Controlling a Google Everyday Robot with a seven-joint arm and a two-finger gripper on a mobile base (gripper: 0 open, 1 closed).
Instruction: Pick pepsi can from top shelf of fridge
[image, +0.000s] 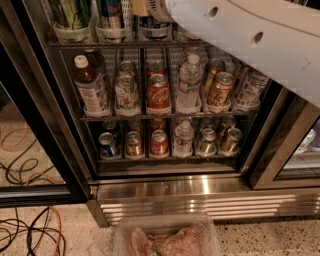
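Note:
The fridge (200, 192) stands open in front of me, with black door frames and a ribbed steel base. Its top shelf (75, 45) is a wire rack at the upper edge, carrying translucent white holders (72, 34). The pepsi can (152, 26), dark blue, sits in the third holder, and only its lower part shows. A slimmer blue-and-silver can (111, 15) stands to its left. My white arm (250, 35) comes in from the upper right. The gripper (142, 6) is at the arm's end, right above the pepsi can, mostly cut off by the top edge.
The middle rack holds a brown bottle (90, 85), a red cola can (158, 92), a water bottle (190, 82) and other cans. The lower rack holds small cans and a bottle. Cables (30, 235) lie on the floor at left. A clear plastic container (165, 235) sits at the bottom.

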